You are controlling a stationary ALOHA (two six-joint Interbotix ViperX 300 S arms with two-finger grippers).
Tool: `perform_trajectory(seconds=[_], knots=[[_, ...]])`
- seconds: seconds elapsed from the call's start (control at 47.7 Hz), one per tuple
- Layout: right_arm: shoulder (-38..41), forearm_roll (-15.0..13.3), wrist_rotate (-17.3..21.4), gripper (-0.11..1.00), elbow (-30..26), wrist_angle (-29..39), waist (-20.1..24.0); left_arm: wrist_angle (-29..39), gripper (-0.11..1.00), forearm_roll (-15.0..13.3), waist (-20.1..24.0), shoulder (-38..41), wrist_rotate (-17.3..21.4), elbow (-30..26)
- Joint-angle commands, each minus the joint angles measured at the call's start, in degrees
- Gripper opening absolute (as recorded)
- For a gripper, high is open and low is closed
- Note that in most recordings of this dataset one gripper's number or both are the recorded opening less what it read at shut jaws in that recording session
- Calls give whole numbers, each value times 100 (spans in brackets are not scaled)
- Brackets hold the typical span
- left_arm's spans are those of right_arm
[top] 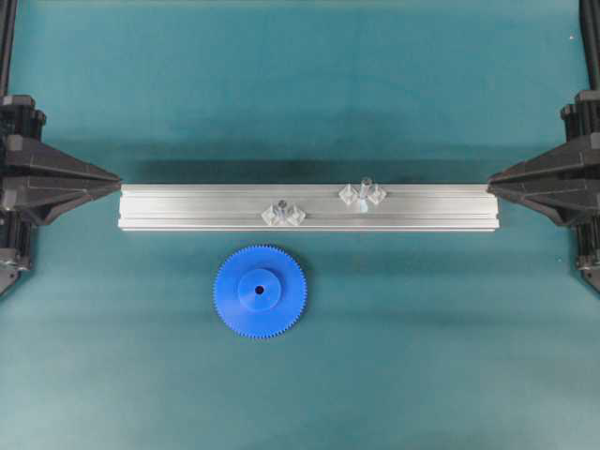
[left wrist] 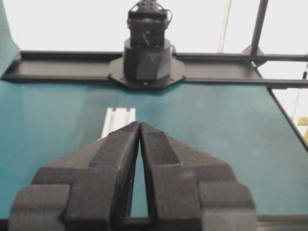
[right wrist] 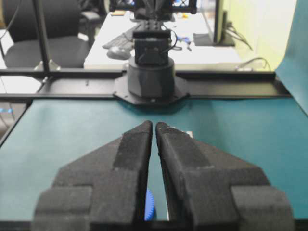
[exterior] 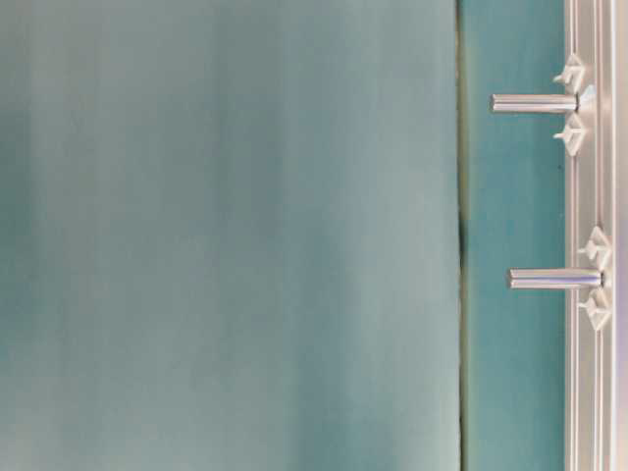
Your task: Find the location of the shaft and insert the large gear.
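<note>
The rail [top: 307, 207] lies across the middle of the counter [top: 300, 84], end to end between the two pincers: the left pincer [top: 116, 178] sits closed at its 9 o'clock end, the right pincer [top: 491, 178] closed at its 3 o'clock end, each tip well above the rail. Two pins rise from the rail: the shaft [top: 366, 185] right of centre and the stub [top: 280, 205] near centre, each hemmed by clear mounts [top: 376, 194]. Between them the rail top is bare. The gear [top: 260, 291] lies flat at the rail's 6 o'clock, just apart. Toward 12 o'clock the mat is open.
</note>
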Motion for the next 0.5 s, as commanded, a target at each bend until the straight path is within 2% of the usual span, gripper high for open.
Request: perform_trajectory(seconds=[0.0, 0.042, 0.126, 0.189, 0.482], knots=[[88, 18, -26, 16, 9, -35, -35, 18, 11, 79, -9, 97, 18, 26], [79, 79, -9, 15, 70, 0, -53, 79, 9, 79, -9, 114, 18, 18], [62, 141, 62, 3, 105, 97, -53, 220, -1, 79, -18, 167, 9, -26], [62, 141, 105, -2, 97, 176, -53, 299, -1, 79, -18, 202, 9, -53], [53, 149, 141, -3, 97, 501, -62, 598, -1, 79, -35, 237, -26, -185]])
